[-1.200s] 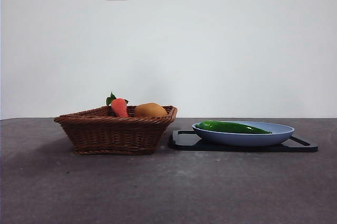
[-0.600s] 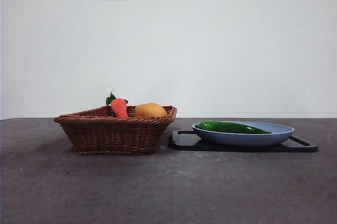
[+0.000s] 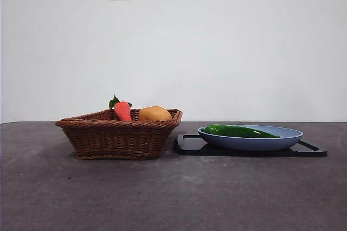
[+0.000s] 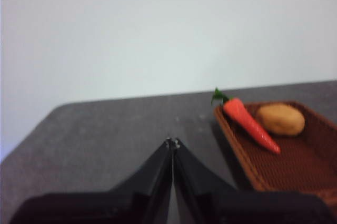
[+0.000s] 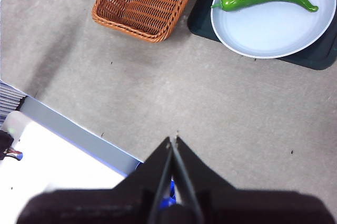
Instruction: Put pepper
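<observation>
The right end effector (image 5: pixel 172 139) hangs high above the grey surface (image 5: pixel 210 108), its two black jaws pressed together with nothing between them, well apart from the pepper. The left end effector (image 4: pixel 171 142) is likewise closed and empty, its tip high above the table, well away from the wicker basket (image 4: pixel 274 166). The pepper (image 3: pixel 238 131) lies flat in the pale blue plate (image 3: pixel 290 136), its length along the plate's far side. The plate sits on a black tray (image 3: pixel 187 145), just beside the basket. In the basket rest a red-orange carrot (image 3: pixel 122 110) with green leaves and a rounded orange-yellow fruit (image 3: pixel 154 114)
</observation>
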{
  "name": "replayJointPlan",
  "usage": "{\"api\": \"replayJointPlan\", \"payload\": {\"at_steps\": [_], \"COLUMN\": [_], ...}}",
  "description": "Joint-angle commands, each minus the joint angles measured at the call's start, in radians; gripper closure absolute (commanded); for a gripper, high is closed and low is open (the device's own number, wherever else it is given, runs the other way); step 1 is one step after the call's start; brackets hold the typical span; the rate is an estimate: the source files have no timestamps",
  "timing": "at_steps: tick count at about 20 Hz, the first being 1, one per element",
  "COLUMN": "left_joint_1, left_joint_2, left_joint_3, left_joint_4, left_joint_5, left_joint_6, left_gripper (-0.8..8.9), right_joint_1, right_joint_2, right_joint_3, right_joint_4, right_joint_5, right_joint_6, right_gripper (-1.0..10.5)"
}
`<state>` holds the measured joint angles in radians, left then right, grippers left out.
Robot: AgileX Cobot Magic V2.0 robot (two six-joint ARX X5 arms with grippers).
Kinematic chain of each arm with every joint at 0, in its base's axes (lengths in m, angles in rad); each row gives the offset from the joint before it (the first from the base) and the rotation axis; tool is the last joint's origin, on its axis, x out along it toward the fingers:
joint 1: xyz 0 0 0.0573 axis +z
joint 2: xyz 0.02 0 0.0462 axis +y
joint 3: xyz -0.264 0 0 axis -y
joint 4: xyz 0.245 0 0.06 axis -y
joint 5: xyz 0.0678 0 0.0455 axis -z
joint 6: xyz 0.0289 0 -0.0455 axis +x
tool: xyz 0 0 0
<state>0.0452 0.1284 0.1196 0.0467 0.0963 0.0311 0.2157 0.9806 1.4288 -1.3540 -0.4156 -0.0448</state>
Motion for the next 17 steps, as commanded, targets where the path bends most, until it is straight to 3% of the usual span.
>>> {"api": "replayJointPlan", "payload": {"at_steps": [1,6,11,17], "left_joint_1": [0.004,0.004,0.004,0.004], "left_joint_2": [-0.033,-0.082,-0.126,-0.127], "left_joint_3": [-0.039,-0.101,-0.103,-0.113], "left_joint_4": [0.01,-0.006,-0.17,-0.218], "left_joint_5": [0.0,0.0,0.001,0.011], "left_joint_6": [-0.031,-0.039,-0.043,-0.113], "left_gripper": [8.06,8.06,8.06,8.06], "right_joint_1": [0.002,0.002,0.002,0.002], "right_joint_2": [0.007,0.007,0.007,0.007], "right_joint_3": [0.018,0.018,0.018,0.018], "right_joint_4": [-0.013,-0.013,-0.013,-0.013], "right_joint_5": [0.002,0.002,0.002,0.002], "right_joint_6": [0.002,0.002,0.002,0.002], "right_gripper": [9.4,9.4,9.4,9.4]}}
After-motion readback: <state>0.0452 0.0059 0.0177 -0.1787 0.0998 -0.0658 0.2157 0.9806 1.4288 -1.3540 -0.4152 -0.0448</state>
